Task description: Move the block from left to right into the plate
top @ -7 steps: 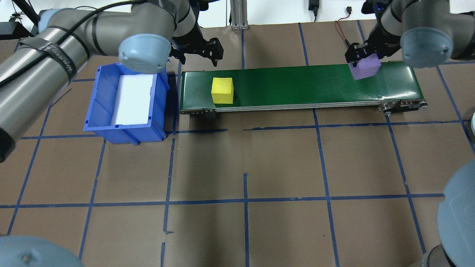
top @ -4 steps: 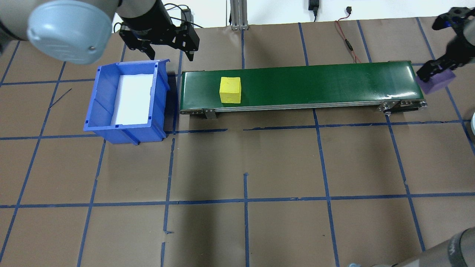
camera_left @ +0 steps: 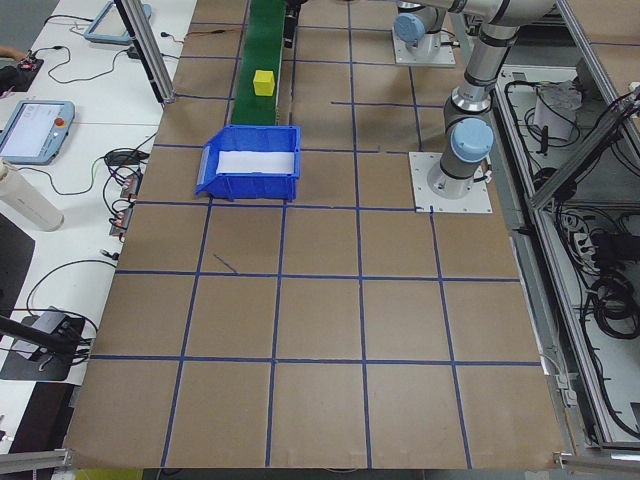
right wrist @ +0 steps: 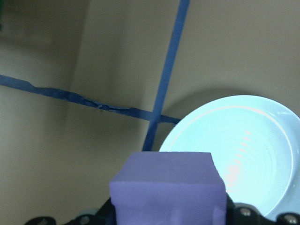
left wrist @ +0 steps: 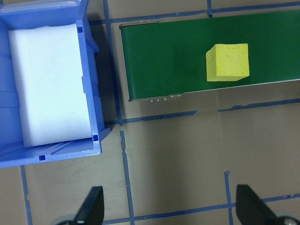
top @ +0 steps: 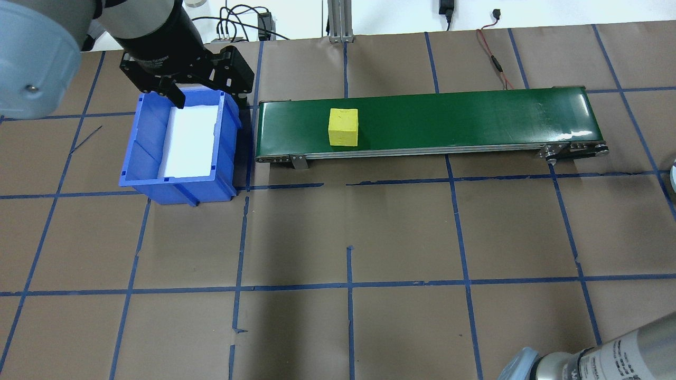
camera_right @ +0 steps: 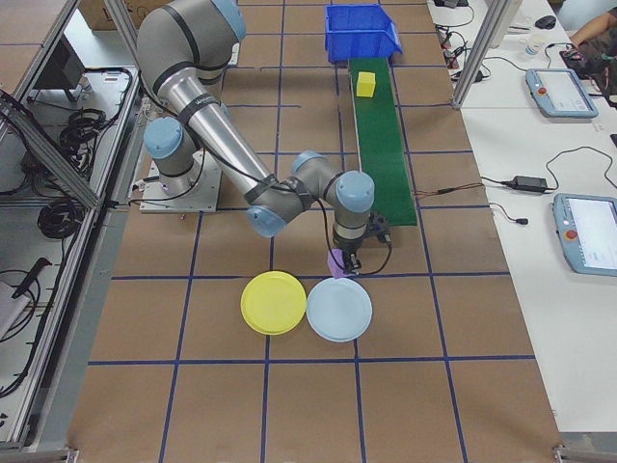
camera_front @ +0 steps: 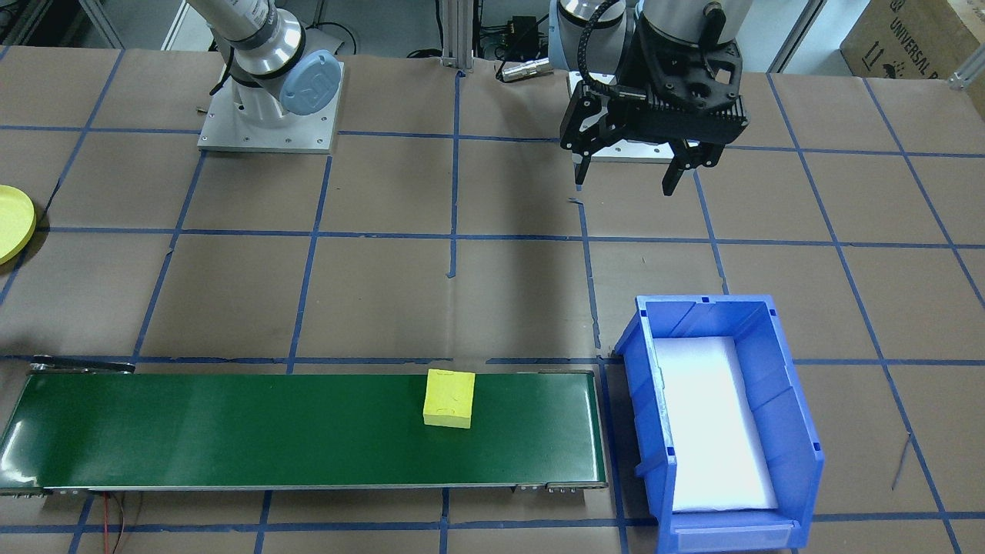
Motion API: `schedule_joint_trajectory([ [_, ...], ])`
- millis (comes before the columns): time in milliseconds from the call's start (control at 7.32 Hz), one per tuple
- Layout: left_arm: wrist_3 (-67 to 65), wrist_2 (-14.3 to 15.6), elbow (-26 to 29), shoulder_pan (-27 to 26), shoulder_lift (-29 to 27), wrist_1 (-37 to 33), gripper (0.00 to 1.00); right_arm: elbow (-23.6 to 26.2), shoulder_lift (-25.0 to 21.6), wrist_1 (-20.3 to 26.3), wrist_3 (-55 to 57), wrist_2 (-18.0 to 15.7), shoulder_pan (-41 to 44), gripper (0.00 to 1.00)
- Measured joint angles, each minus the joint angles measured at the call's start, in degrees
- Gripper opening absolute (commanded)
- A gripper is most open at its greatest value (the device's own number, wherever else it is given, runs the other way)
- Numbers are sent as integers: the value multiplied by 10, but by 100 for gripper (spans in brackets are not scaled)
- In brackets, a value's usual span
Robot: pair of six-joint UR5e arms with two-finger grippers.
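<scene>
— Overhead view first: what of the left gripper (top: 208,89)?
— Spread wide, holding nothing; hanging above the open table in front of a blue bin (top: 179,148), beside a green conveyor belt (top: 449,119); yellow block (top: 343,127) resting on the belt, nearer the bin end.
— And the right gripper (right wrist: 164,220)?
— Clamped on a purple block (right wrist: 168,190), seen from the wrist camera; raised just off a pale blue plate (right wrist: 239,164); yellow plate (camera_right: 274,302) touching that blue one, away from the belt, nothing on it.
</scene>
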Motion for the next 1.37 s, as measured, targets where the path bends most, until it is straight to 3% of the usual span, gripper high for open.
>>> schedule_joint_trajectory([
  [137, -4, 8, -8, 0, 7, -2, 100, 2, 20, -36, -9, -4, -16, 45],
  [273, -8, 14, -13, 0, 12, -7, 100, 0, 32, -64, -13, -7, -24, 99],
  [820, 1, 21, -15, 2, 16, -37, 100, -4, 42, -86, -18, 10, -31, 100],
  [1093, 1, 21, -15, 2, 16, -39, 100, -4, 8, -38, -5, 17, -24, 100],
  [1366, 2, 21, -15, 2, 16, -40, 100, -7, -34, 28, 82, 57, 44, 100],
])
